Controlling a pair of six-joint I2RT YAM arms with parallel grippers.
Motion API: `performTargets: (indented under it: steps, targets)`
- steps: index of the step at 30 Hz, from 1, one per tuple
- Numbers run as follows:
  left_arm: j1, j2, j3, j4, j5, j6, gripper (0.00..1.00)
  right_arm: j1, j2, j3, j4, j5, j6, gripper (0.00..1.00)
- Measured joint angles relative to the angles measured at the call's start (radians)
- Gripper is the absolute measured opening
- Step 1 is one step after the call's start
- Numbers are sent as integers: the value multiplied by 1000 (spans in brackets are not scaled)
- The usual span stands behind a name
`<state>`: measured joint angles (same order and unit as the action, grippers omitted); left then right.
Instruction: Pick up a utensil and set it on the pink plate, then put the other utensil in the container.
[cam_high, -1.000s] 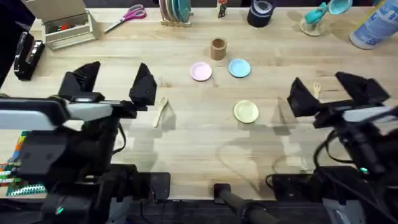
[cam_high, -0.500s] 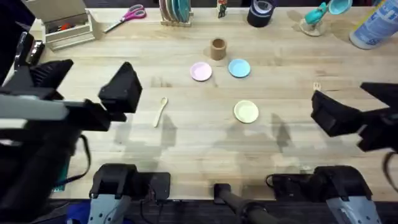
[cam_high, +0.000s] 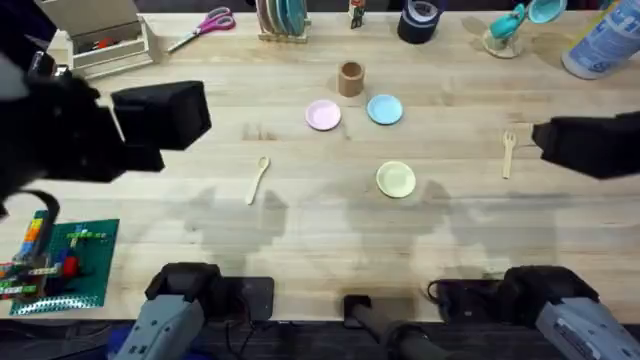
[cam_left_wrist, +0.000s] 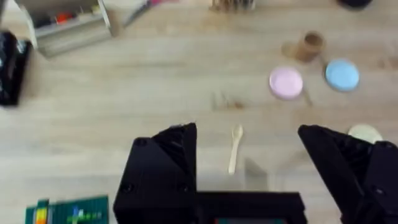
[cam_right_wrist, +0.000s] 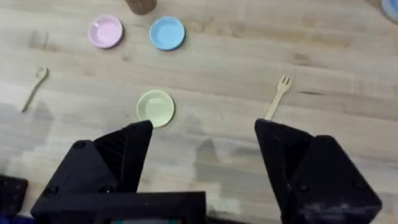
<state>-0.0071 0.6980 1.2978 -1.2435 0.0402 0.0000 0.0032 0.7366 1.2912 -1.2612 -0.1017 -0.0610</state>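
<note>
The utensil (cam_high: 258, 180), a slim pale wooden spoon, lies left of centre; in the left wrist view the utensil (cam_left_wrist: 235, 148) sits far below, between the fingers. The pink plate (cam_high: 322, 115) (cam_left_wrist: 286, 83) (cam_right_wrist: 105, 32) sits empty beside the brown container (cam_high: 350, 78) (cam_left_wrist: 311, 45). The other utensil (cam_high: 509, 153) (cam_right_wrist: 277, 96), a small wooden fork, lies at the right. My left gripper (cam_high: 150, 125) (cam_left_wrist: 247, 134) hangs open high over the left side. My right gripper (cam_high: 582, 146) (cam_right_wrist: 204, 127) is open, raised right of the fork. Neither holds anything.
A light blue plate (cam_high: 385, 109) and a pale yellow plate (cam_high: 396, 179) lie near the pink one. Scissors (cam_high: 205, 25), a wooden box (cam_high: 100, 40), a dish rack (cam_high: 283, 20) and a black tape roll (cam_high: 418, 20) line the far edge. A green brick board (cam_high: 70, 265) lies front left.
Both arms have risen toward the overhead camera and swung outward, left arm leftward, right arm rightward. The fork and the brick board are now uncovered. Both utensils stayed put.
</note>
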Motion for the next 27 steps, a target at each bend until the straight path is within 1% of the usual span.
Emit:
performTargets:
  steps: [4, 10, 15, 27]
  targets:
    - [0, 126, 90, -113, 1, 0, 993, 0, 80, 27, -27, 0, -3, 996]
    - [0, 279, 185, -225, 1, 8, 994, 0, 143, 32, -34, 0, -7, 996]
    - [0, 337, 196, -235, 1, 12, 993, 0, 150, 33, -25, 0, -7, 997]
    - [0, 376, 199, -257, 2, 16, 993, 0, 151, 34, -52, 0, -10, 998]
